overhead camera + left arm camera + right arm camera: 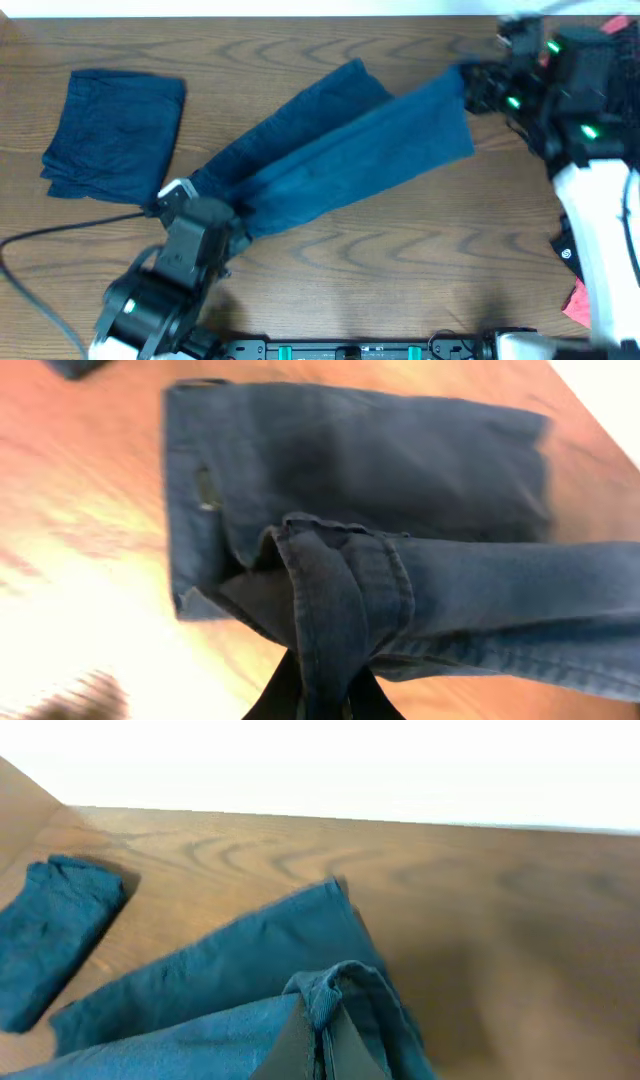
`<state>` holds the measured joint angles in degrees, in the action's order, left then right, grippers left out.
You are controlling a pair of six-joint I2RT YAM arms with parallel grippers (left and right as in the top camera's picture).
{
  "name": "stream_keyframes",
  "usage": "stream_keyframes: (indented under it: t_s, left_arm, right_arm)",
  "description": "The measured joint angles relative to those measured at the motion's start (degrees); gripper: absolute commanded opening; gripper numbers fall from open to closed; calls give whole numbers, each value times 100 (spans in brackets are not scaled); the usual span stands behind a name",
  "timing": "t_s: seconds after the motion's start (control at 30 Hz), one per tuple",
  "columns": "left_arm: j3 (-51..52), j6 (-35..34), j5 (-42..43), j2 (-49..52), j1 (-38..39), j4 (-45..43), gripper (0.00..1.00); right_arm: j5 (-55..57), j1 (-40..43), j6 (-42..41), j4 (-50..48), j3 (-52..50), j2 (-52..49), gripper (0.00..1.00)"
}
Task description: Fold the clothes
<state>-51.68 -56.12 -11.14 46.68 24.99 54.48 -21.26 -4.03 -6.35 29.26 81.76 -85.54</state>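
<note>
Wood-grain table (400,270) fills the overhead view. Across its middle a long blue garment (340,160) lies stretched on a slant from lower left to upper right, its two layers fanning apart toward the upper end. A smaller folded blue garment (115,130) sits flat at the upper left, close beside the long one's lower-left end. The left gripper (322,695) is clamped on a bunched hem at the long garment's lower-left end; the right gripper (322,1050) pinches a raised fold at its upper-right end.
</note>
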Motion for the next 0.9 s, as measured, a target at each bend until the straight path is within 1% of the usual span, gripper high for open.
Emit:
stream_keyframes:
  t_s: [0.2, 0.47, 0.53, 0.6, 0.67, 0.7, 0.73, 0.77, 0.8, 0.83, 0.87, 0.9]
  left_arm:
    - [2, -175, -195, 1086, -595, -531, 6]
    - [17, -240, -387, 2371, -1357, -1486, 8]
    - [24, -240, -387, 2693, -1521, -1738, 11]
    - [26, -245, -382, 2944, -1633, -1939, 12]
    - [33, -254, -387, 3224, -1738, -2149, 17]
    - [35, -249, -387, 3340, -1775, -2269, 25]
    - [39, -256, -393, 3497, -1827, -2441, 30]
    - [39, -254, -411, 3615, -1867, -2570, 36]
    - [42, -249, -431, 3729, -1904, -2691, 45]
    - [44, -282, -450, 3866, -1947, -2833, 56]
    - [46, -236, -450, 3934, -1974, -2879, 63]
    - [46, -210, -461, 4004, -2009, -2931, 70]
  right_arm:
    - [245, -400, 101, -730, 389, -1209, 1]
    - [632, -791, 264, -1445, 490, -2234, 1]
    - [723, -866, 299, -1613, 518, -2441, 1]
    - [791, -916, 313, -1766, 540, -2627, 1]
    - [833, -955, 313, -1932, 551, -2841, 1]
    - [866, -968, 306, -2002, 551, -2916, 1]
    - [901, -979, 295, -2072, 551, -3005, 7]
    - [931, -981, 247, -2146, 551, -3073, 25]
    - [979, -981, 210, -2232, 551, -3150, 48]
    - [1019, -981, 164, -2295, 551, -3209, 71]
    - [1040, -979, 125, -2326, 553, -3248, 86]
    - [1054, -979, 90, -2330, 553, -3263, 97]
